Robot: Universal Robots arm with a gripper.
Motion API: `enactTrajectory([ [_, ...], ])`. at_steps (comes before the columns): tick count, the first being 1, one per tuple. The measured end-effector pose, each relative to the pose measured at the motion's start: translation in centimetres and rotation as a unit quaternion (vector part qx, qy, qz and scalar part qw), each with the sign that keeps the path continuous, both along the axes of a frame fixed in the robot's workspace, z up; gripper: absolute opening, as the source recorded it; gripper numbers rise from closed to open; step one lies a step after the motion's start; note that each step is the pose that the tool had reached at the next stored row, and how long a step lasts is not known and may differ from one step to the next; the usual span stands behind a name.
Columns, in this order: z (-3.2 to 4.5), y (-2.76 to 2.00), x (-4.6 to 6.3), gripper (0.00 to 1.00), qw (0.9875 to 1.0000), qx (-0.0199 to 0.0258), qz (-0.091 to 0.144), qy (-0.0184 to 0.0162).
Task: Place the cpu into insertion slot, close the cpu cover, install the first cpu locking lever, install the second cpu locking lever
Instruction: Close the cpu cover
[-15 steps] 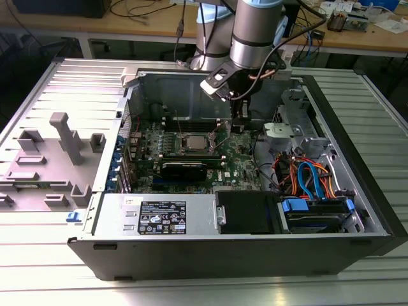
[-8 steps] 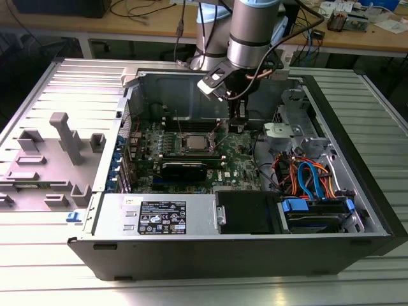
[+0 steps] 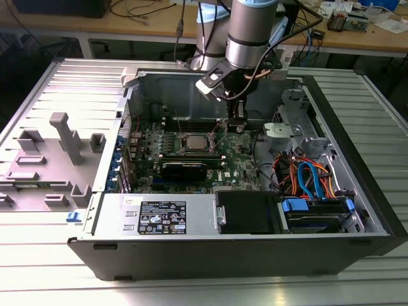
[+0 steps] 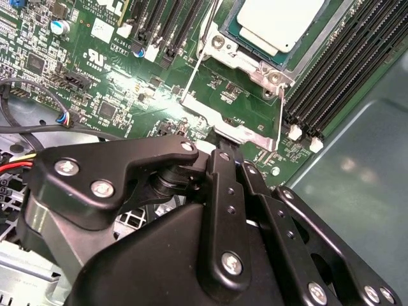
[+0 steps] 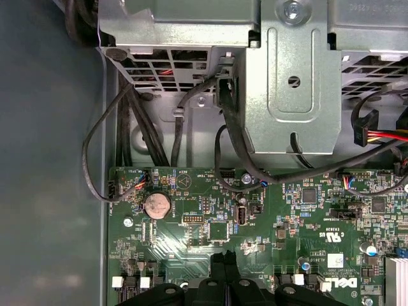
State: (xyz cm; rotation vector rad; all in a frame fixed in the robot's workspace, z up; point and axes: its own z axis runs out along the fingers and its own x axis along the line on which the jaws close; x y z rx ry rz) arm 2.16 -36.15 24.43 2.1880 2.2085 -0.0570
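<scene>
while cpu lies flat (cpu cover open) | tool closed at cover edge

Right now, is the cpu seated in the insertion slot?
Yes, in the second wrist view the cpu lies flat inside the insertion slot.

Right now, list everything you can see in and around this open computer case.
computer case: one, grey and black, lying open.
motherboard: one, green, inside the case.
cpu: one, silver-grey, on the motherboard.
cpu cover: one, silvery, standing open beside the cpu.
memory slots: several, black, beside the cpu.
coin battery: one, silver, on the motherboard.
cables: bundle, blue and orange, exterior view's right.
plastic fixture: one, grey, outside the case, exterior view's left.
gripper: one, black, shut, by the cover's edge.
</scene>
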Motion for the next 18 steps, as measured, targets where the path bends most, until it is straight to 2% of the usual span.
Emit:
enactTrajectory([
  [18, -0.01, 0.00, -0.70, 0.11, 1.0000, 0.0000, 0.000, 0.0000],
])
